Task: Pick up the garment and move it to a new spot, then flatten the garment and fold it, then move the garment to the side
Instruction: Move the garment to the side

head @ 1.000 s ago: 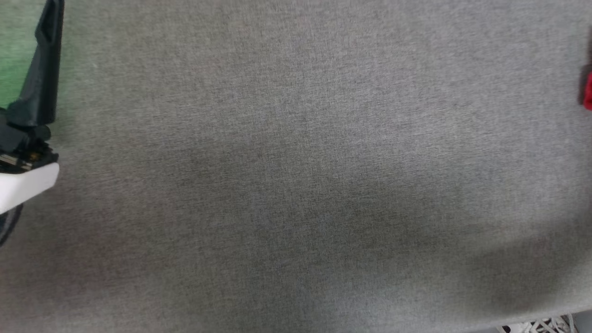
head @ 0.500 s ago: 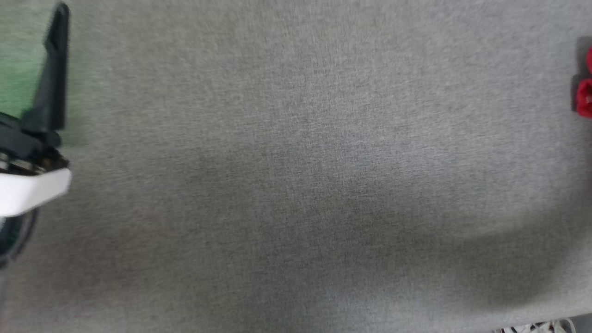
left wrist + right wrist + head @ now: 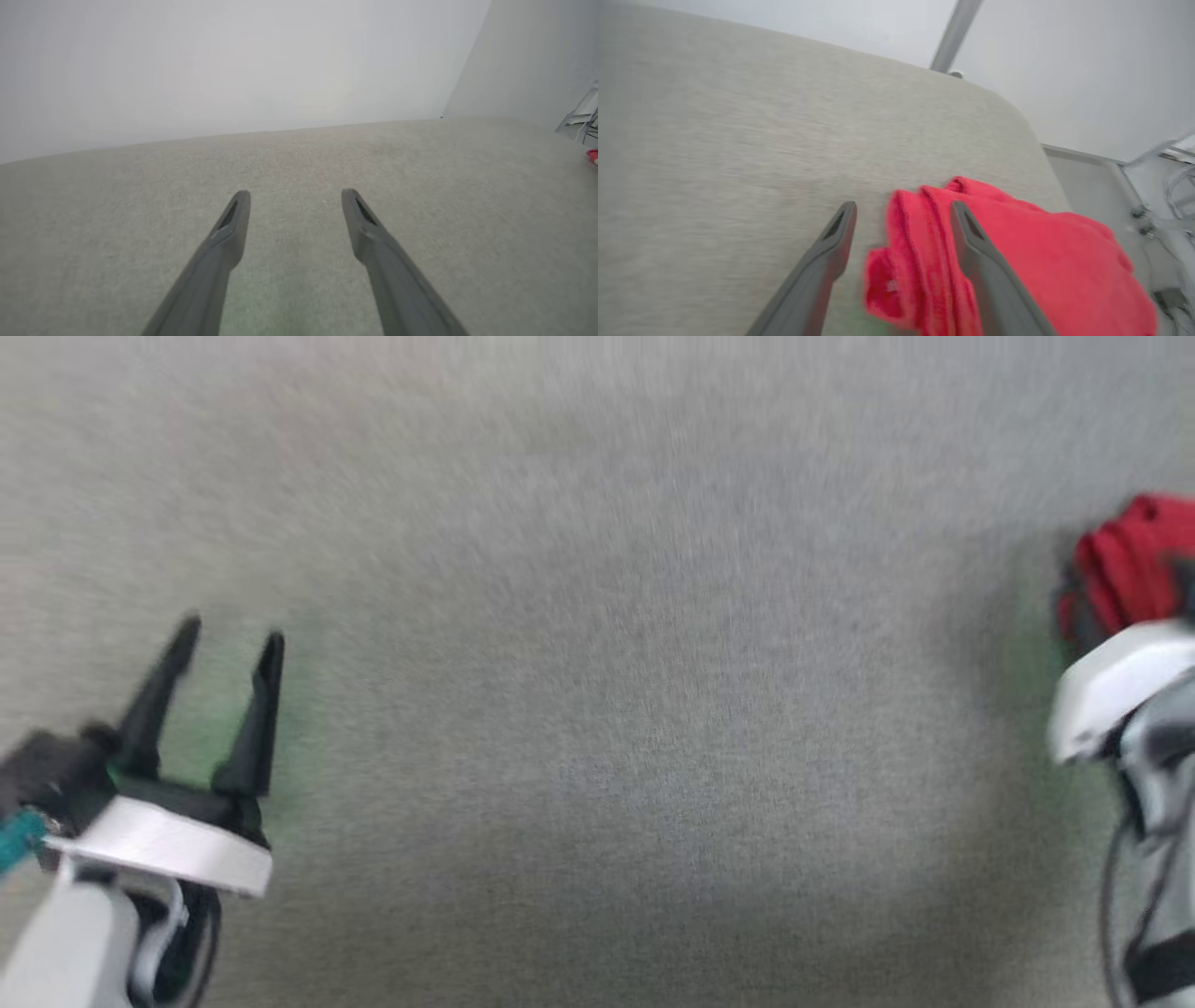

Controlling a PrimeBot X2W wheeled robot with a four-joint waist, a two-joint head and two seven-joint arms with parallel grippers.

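Grey woven fabric covers the surface point(image 3: 597, 616) in front of you, and the head view of it is blurred. At the lower left of that view you see the left end effector point(image 3: 231, 639) above the fabric. Its two dark fingers point(image 3: 254, 728) stand well apart and nothing is between them. Your left wrist view agrees: both fingers are spread wide over bare grey cloth, and a plain white wall point(image 3: 233, 60) stands behind the far edge of the surface.

You find the red garment point(image 3: 1031, 261) bunched in soft folds near a rounded corner of the surface, at the right edge of the head view. The right end effector point(image 3: 901, 207) is over it with the fingers wide apart, not pinching anything. In the right wrist view one finger point(image 3: 822, 266) is over bare grey fabric just beside the garment's edge, and the other finger crosses in front of the red cloth. The rolled edge of the garment lies in the gap between them. Whether a finger touches the cloth you cannot tell, because the picture is blurred there. In the head view the white wrist point(image 3: 1116, 686) of the right arm sits just below the garment and hides a part of it. Behind the corner of the surface a grey pole point(image 3: 955, 32) rises against the white wall.
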